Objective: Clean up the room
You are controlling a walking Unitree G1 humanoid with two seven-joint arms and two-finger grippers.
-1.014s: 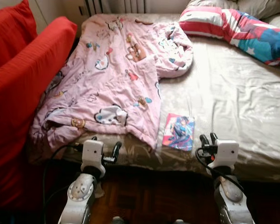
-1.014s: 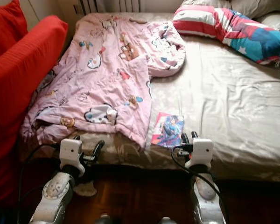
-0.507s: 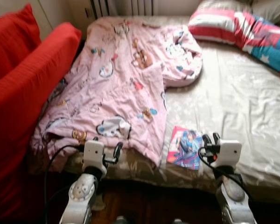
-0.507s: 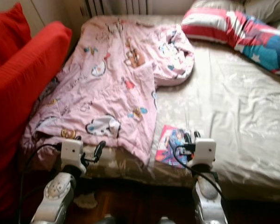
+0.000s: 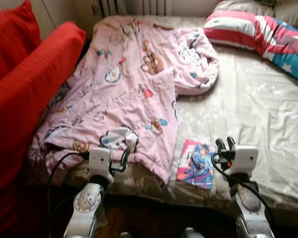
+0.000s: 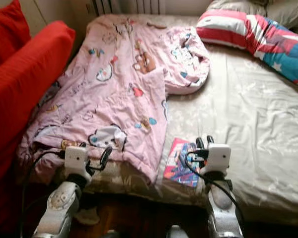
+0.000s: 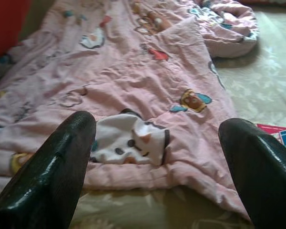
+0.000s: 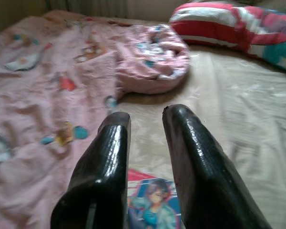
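Hovering just beside the comic book (image 5: 194,163) that lies flat at the near edge of the bed (image 5: 258,99), the right gripper (image 5: 223,145) has its jaws nearly closed on nothing, while the left gripper (image 5: 123,159) hangs with jaws spread wide and empty over the hem of the pink blanket (image 5: 129,89). Trouble looks likeliest if those narrow jaws push the thin book off the mattress edge or pinch sheet with it. Compared with a second ago, both grippers sit farther over the bed, the right one closer alongside the book.
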